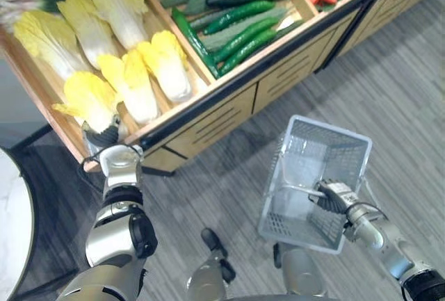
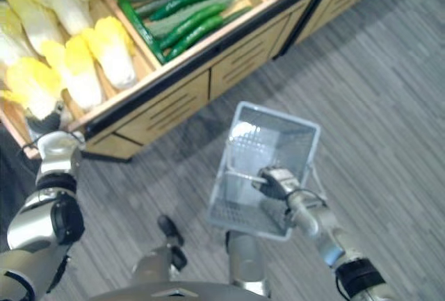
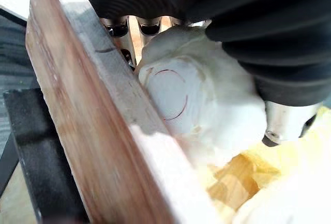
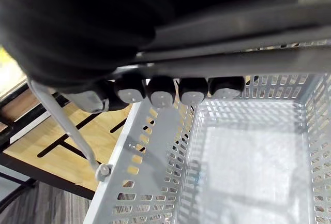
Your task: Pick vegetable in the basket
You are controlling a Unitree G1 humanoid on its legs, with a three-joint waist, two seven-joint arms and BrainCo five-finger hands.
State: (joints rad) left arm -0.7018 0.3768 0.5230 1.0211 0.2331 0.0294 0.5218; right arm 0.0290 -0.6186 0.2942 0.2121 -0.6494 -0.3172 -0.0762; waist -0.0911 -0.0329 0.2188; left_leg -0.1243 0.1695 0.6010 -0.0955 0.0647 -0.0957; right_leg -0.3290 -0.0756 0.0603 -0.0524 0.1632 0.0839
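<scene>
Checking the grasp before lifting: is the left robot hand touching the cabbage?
Touching. The left wrist view shows the left robot hand curled round the cabbage at its white base.

Basket: grey perforated plastic, matt. Handle: thin metal wire. Shelf: light grained wood. Cucumbers: glossy. Cabbage: smooth pale base.

Left arm reaches forward, left hand curled round a cabbage; right arm bent, right hand gripping the basket handle.
</scene>
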